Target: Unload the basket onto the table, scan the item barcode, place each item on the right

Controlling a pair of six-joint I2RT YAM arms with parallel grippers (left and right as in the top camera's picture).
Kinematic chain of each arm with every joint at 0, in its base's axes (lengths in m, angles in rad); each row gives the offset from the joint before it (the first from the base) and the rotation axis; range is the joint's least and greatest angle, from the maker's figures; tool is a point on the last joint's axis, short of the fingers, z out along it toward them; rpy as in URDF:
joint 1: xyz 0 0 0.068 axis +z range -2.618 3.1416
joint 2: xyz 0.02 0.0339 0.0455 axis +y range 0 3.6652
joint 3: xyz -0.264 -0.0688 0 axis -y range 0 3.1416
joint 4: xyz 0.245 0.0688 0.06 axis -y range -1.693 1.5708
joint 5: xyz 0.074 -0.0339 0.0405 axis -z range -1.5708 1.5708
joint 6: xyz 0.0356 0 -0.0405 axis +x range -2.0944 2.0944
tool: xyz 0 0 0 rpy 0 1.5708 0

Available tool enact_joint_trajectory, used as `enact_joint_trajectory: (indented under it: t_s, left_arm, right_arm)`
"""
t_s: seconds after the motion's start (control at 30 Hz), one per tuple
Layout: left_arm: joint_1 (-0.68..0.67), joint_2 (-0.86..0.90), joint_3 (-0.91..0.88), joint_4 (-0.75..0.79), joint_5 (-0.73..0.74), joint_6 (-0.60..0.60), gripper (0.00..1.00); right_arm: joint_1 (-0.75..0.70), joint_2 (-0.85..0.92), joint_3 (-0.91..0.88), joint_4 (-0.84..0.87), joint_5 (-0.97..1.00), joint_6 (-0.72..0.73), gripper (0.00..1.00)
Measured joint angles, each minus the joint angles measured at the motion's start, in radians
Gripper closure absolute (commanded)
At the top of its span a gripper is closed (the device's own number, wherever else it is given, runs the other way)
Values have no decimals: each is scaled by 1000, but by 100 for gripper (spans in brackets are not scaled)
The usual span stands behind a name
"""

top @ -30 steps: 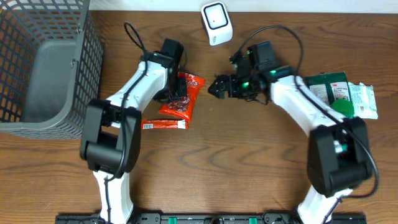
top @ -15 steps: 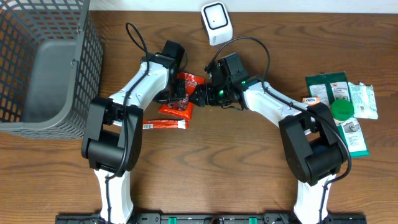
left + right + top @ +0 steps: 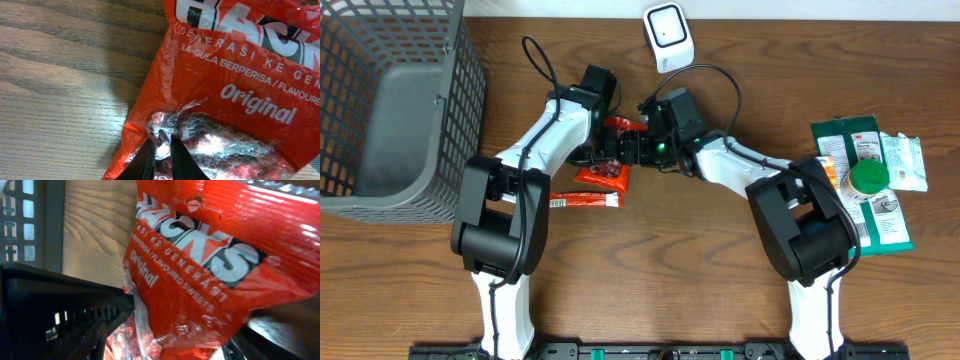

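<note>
Grey basket, green packets, wooden table

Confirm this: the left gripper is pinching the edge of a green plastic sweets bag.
Wrong colour. The left gripper is pinching the edge of a red plastic sweets bag, as the left wrist view shows.

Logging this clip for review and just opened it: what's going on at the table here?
Both arms are on the red sweets bag in the middle of the table. The left end effector is shut on a crinkled edge of it. The right end effector has the bag between its fingers from the other side; whether it has clamped is unclear. The bag sits short of the white scanner at the far edge, not yet presented to it. A slim red packet lies nearby.
</note>
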Motion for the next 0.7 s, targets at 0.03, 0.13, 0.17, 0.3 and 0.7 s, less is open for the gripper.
enact_joint_trajectory:
  t_s: [0.03,0.13,0.17,0.3,0.7]
  left_arm:
    - [0,0,0,0,-3,0,88]
    - [0,0,0,-1,-6,0,89]
    - [0,0,0,-1,-8,0,89]
    - [0,0,0,0,-9,1,89]
    - [8,-66,0,-27,-18,21,58]
  right_arm:
    - [3,0,0,2,6,2,37]
    - [12,1,0,3,34,8,47]
    - [13,1,0,2,45,11,50]
    - [24,3,0,-8,109,5,77]
    - [41,-3,3,-15,153,-122,99]
